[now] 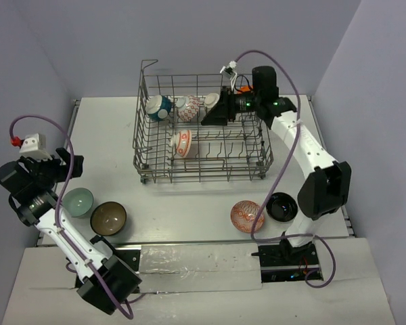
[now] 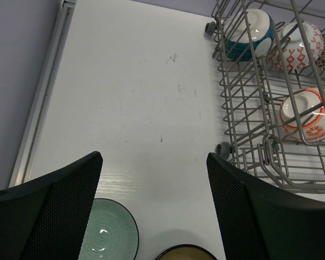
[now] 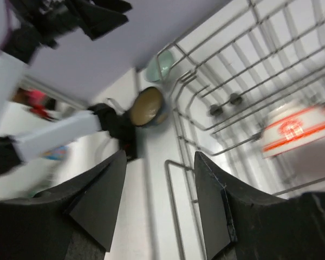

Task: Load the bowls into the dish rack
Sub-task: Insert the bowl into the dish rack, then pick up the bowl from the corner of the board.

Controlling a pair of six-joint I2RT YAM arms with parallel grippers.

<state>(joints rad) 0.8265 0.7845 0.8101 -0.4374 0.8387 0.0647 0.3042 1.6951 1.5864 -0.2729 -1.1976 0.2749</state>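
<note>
Bowls on table: pale green bowl (image 1: 77,202), brown bowl (image 1: 109,218), red-patterned bowl (image 1: 246,216), black bowl (image 1: 282,206). Four are seated in dish rack (image 1: 139,135). Ceramic is judged rigid, glaze-slick, chip-prone, so a rim pinch is advised. Left gripper (image 2: 154,160) is spread wide and empty near the pale green bowl. Right gripper (image 3: 160,162) is parted, empty, over the rack.

The left wrist view's bottom edge crops the brown bowl (image 2: 185,253).

Two white arms with black joints
The left arm (image 1: 64,237) and right arm (image 1: 306,143) share white links, black motor housings and black bases, and a purple cable (image 1: 68,143) loops along each. The left gripper (image 2: 154,157) has broad black fingers (image 2: 65,211) with a fine mesh texture, and small green lights (image 1: 276,103) glow near the right wrist
</note>
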